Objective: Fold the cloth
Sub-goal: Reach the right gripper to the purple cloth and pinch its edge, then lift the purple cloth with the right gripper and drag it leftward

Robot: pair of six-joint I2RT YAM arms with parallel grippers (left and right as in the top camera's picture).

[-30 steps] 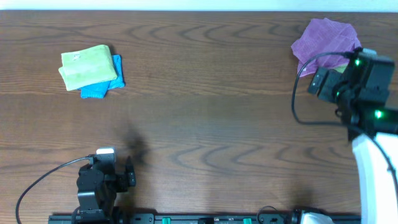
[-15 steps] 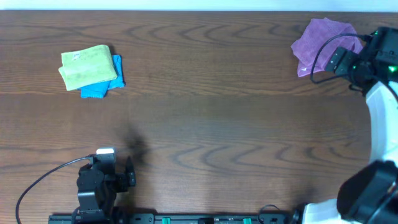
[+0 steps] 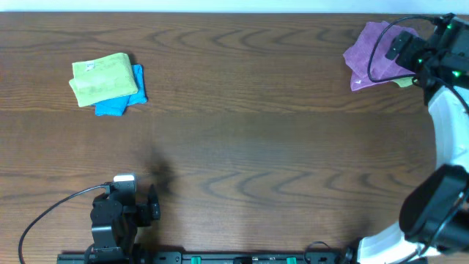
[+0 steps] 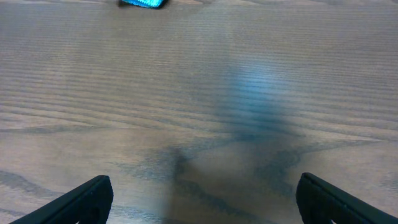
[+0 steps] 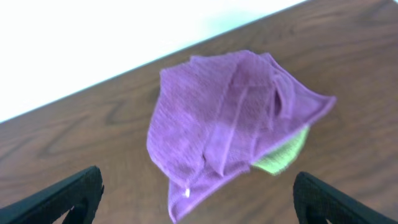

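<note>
Cloth (image 5: pixel 211 118) lies on dark wooden table (image 3: pixel 234 147), white backdrop (image 5: pixel 74 43) beyond.

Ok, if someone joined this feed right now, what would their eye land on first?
Probably the crumpled purple cloth at the far right corner of the table, with the open right gripper hovering over it and a yellow-green scrap peeking from under its edge. At the far left, a folded yellow-green towel sits on a blue cloth.
</note>
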